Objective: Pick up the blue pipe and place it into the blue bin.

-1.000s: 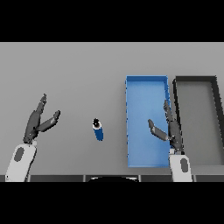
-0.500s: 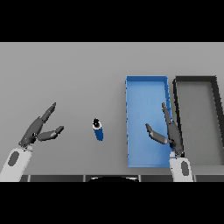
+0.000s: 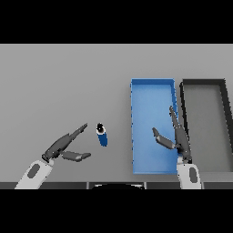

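So the blue pipe [image 3: 102,134] was just lying on the grey table [image 3: 63,82], left of the blue bin [image 3: 153,86] and not in it. The left hand [image 3: 61,146] sat near the pipe, fingers spread apart, not touching it. The right hand [image 3: 176,139] hung over the blue bin's right side, also spread, gripping nothing. A dark bin [image 3: 203,83] sat just beside the blue one.

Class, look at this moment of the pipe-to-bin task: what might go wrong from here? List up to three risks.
1. The blue pipe is small and lies loose on the table; the open left hand, coming in beside it, may knock it away rather than grasp it.
2. The right hand hangs over the blue bin, so it may block the drop.
3. The dark bin sits next to it: wrong-bin risk.
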Controlling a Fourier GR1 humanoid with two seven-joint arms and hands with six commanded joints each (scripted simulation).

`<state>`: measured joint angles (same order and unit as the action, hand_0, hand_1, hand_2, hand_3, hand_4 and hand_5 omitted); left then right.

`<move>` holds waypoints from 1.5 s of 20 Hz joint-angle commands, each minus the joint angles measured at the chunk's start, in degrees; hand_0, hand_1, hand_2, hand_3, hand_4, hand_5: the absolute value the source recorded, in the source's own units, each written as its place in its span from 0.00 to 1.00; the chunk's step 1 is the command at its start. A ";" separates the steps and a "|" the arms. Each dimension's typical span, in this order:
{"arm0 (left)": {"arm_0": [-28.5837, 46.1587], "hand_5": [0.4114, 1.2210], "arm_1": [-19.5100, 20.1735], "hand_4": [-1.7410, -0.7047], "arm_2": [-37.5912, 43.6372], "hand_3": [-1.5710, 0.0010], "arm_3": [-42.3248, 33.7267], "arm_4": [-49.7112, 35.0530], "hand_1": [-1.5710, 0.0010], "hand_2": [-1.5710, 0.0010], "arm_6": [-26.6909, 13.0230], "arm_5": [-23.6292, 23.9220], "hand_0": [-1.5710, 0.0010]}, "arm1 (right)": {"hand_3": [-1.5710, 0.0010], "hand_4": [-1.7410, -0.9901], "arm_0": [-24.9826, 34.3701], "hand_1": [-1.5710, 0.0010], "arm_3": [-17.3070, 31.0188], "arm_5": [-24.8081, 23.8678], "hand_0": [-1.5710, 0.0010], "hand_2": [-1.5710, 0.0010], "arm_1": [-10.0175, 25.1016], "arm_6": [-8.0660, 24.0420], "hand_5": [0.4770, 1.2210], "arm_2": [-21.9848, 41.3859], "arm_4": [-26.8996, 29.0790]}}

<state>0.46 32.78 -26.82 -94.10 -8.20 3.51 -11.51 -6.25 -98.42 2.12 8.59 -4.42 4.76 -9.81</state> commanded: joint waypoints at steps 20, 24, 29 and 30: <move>-11.01 0.11 -19.92 0.58 -5.21 0.97 16.98 6.07 1.00 0.97 2.79 4.02 1.00 | 1.00 0.71 -1.83 1.00 -0.75 0.02 1.00 1.00 0.39 -1.76 0.24 -0.32 -0.23; -10.91 0.52 -22.84 0.36 -3.56 0.53 18.76 2.79 0.65 0.56 4.56 3.86 0.77 | 1.00 0.69 -0.92 1.00 0.89 0.06 1.00 1.00 0.32 -1.88 0.24 -0.55 -0.21; -9.84 0.84 -23.18 0.18 -4.82 0.19 17.27 4.07 0.21 0.18 5.31 4.55 0.25 | 1.00 0.68 -0.62 1.00 0.55 0.43 1.00 1.00 0.37 -1.07 0.24 -0.80 0.62; -9.97 0.87 -23.18 0.20 -5.08 0.15 17.33 4.74 0.17 0.15 5.80 4.79 0.20 | 1.00 0.69 -1.21 1.00 0.65 0.87 1.00 1.00 0.41 -1.65 0.23 -0.78 0.97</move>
<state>-9.51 9.60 -31.90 -76.77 -3.45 9.30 -6.81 -7.48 -97.76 3.01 9.00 -6.09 3.98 -8.85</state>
